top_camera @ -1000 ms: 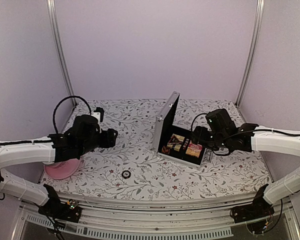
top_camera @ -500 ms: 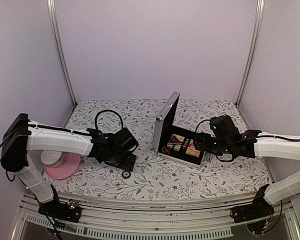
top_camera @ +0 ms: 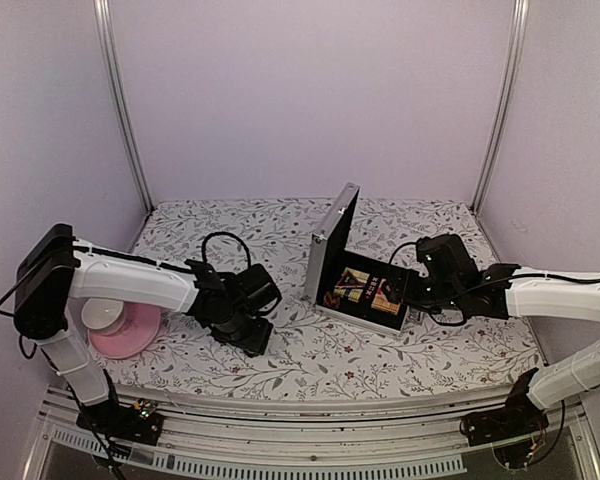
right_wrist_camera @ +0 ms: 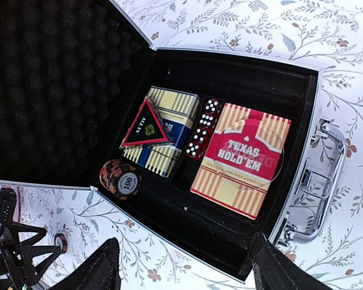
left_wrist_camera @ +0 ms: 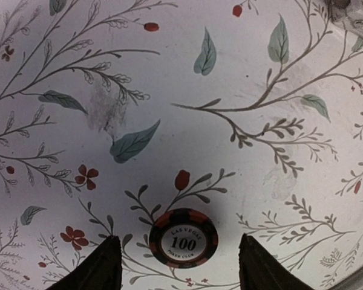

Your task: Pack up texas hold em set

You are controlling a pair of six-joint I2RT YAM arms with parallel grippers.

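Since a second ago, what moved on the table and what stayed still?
The left pincer swung from above the pink plate toward the middle and now hangs open over the loose poker chip, not gripping it. The right pincer sank slightly nearer over the open case. Nothing was picked up or dropped. The case, the plate and the white bowl stayed put.

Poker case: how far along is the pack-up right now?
Done: the red card pack, blue pack, dice, triangular token and a few chips lie in the open case. In hand: the left gripper, open, straddles the loose 100 chip on the table, not gripping yet. Left: that chip into the case, lid shut. The right gripper hangs open over the case.
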